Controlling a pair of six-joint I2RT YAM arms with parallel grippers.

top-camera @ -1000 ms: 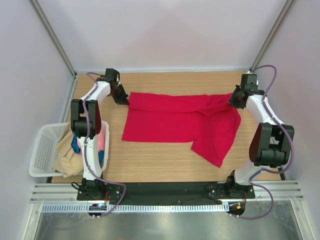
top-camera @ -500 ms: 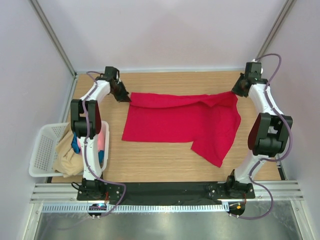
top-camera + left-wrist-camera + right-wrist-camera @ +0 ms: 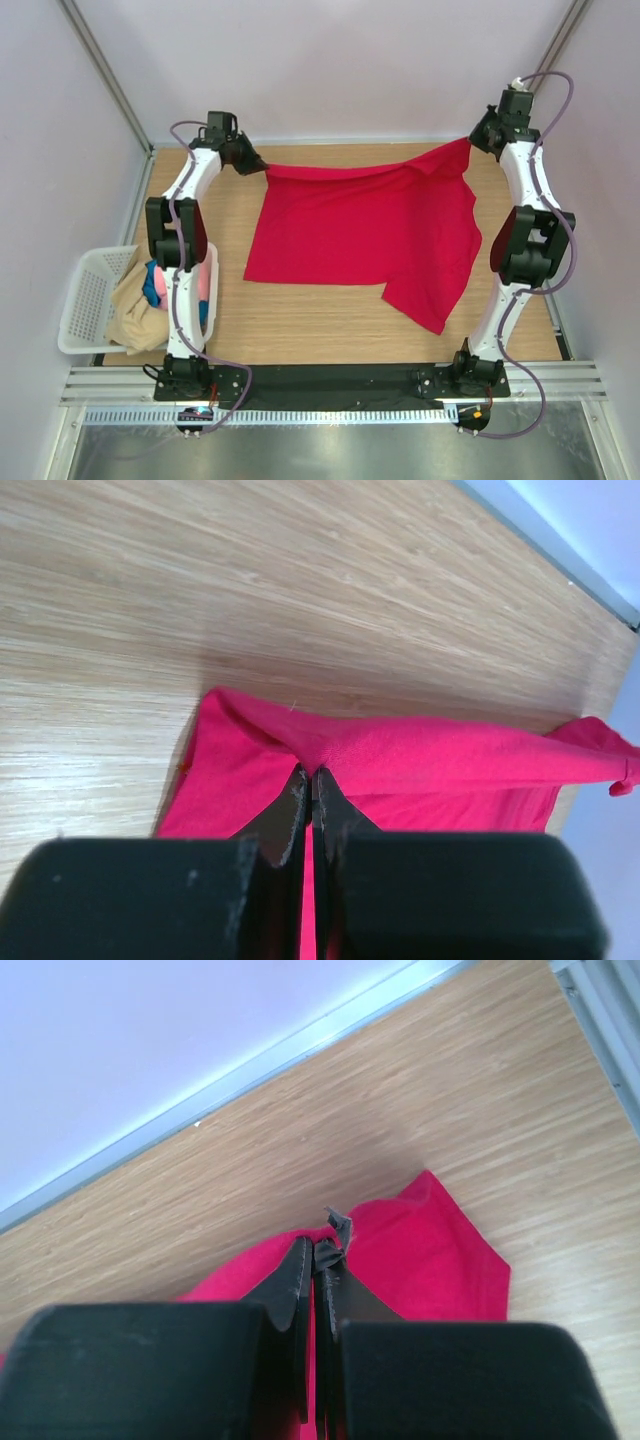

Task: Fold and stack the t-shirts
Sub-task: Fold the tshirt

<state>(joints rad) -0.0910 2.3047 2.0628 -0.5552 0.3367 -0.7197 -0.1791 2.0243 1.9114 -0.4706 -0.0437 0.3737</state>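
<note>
Two red t-shirt point(image 3: 365, 225) corners tight in left tool point(image 3: 312, 774) and right tool point(image 3: 313, 1249), pinched hems in view.

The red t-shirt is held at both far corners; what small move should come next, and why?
Probably lower both grippers together and lay the far edge flat. The left gripper and the right gripper are each shut on a far corner of the red t-shirt, the edge is stretched between them, and the near part lies on the table.

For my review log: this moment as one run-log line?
left gripper: shut on red t-shirt far-left corner | right gripper: shut on far-right corner | far edge: stretched between them
</note>
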